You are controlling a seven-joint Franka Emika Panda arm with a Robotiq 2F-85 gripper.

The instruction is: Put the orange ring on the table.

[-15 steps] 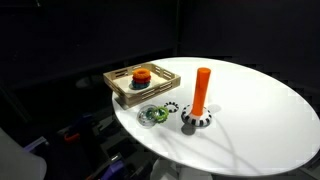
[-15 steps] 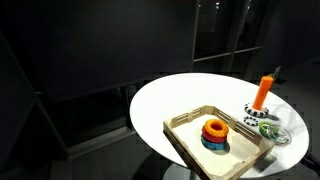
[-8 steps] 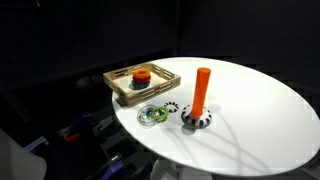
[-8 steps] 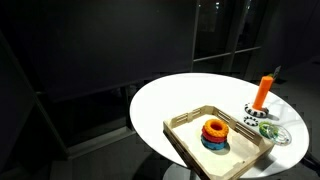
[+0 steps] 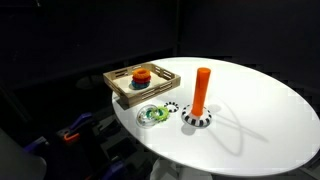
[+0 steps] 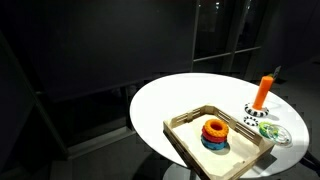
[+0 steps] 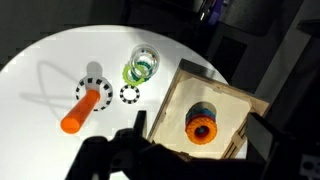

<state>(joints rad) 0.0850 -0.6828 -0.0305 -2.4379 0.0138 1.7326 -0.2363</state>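
ok, the orange ring (image 5: 142, 72) is not on the table (image 5: 260, 110) yet. it sits on top of a small ring stack inside the wooden tray (image 5: 120, 90), near the table edge. in both exterior views it's the top piece; a blue ring (image 6: 213, 143) shows under it. wrist view has the same stack: orange ring (image 7: 203, 131) on top, blue edge peeking out behind it, tray floor (image 7: 232, 103) bare around it.

the gripper (image 7: 198, 142) shows only in the wrist view, as dark blurry shapes along the bottom. its fingers (image 7: 135, 142) stand wide apart w/ nothing between them, and the stack lines up roughly in the gap. it's above the tray and not touching the ring, as far as i can tell. no arm in either exterior view.

other stuff on the white top:
- tall orange cylinder (image 5: 201, 90), upright on a black/white toothed base (image 5: 197, 122), well clear of the tray
- green ring (image 5: 152, 116) flat on the table, between tray and cylinder
- small black/white toothed ring (image 5: 170, 108) just beside the green one

room around the table is dark, can't make out much.
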